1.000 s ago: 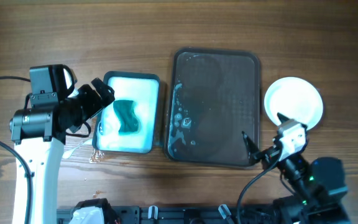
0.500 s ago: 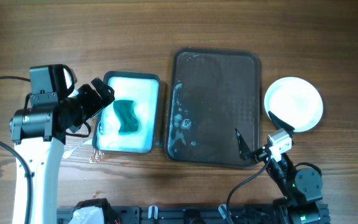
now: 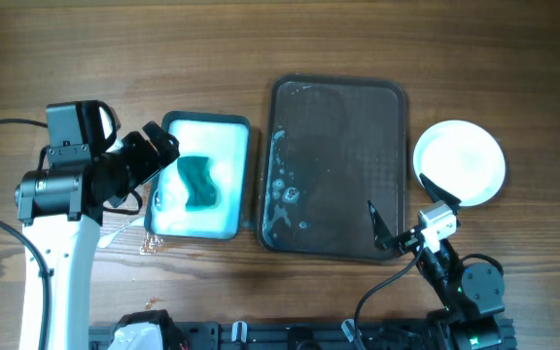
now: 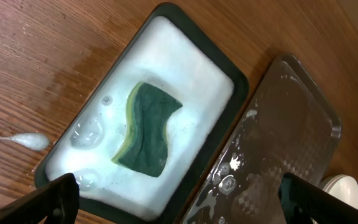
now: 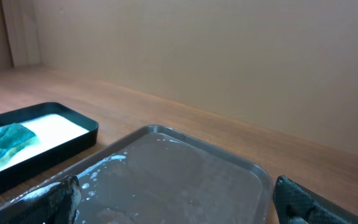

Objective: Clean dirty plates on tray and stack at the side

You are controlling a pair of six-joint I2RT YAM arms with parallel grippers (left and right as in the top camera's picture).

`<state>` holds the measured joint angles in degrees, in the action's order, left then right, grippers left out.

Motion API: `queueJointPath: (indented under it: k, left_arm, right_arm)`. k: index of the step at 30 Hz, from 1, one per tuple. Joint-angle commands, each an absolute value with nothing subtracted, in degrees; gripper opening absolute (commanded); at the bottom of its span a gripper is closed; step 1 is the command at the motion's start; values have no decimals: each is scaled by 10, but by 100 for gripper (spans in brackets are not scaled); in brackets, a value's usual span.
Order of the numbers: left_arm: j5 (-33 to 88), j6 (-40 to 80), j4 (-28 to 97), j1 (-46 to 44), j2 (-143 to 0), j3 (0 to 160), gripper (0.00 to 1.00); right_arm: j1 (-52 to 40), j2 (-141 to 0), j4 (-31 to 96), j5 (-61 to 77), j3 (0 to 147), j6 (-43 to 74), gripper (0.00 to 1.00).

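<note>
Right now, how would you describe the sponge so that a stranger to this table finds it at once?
Start at the large dark tray in the centre. Left of it sits a smaller tub of white foam; the sponge lies in it, the only green thing there.

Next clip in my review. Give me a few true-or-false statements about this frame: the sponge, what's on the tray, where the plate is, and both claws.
1. The sponge lies in the soapy basin. True.
2. A dirty plate sits on the tray. False: the tray holds only suds and water. The white plate is on the table to the tray's right.
3. The left claw grips the sponge. False: it is open and empty, and the sponge lies free in the foam.
4. The right claw is open and holds nothing. True.
5. The basin is to the right of the tray. False: in the overhead view it is on the tray's left.
</note>
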<state>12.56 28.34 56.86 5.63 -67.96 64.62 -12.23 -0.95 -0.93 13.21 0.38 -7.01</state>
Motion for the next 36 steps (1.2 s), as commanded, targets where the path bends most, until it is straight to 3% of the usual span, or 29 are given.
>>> queueJointPath:
  k: [1, 6, 10, 17, 28, 31, 36]
  left_arm:
    - [88, 242, 569, 51, -662, 649, 100]
    - [47, 240, 545, 33, -517, 581, 100]
    - [170, 143, 337, -3, -307, 430, 100]
    - [178, 113, 237, -50, -19, 166, 100]
    - [187, 114, 65, -74, -2, 25, 100]
    - [186, 113, -78, -74, -2, 3, 100]
    - [186, 113, 7, -74, -2, 3, 100]
  right_arm:
    - [-124, -2, -12, 129, 3, -75, 100]
    - [-124, -2, -12, 129, 3, -75, 100]
    - [-124, -2, -12, 129, 3, -75, 100]
    - [-124, -2, -12, 129, 3, -75, 100]
    - [-124, -2, -12, 129, 3, -75, 100]
    - [-124, -2, -12, 129, 3, -75, 100]
    - [-124, -2, -12, 129, 3, -75, 100]
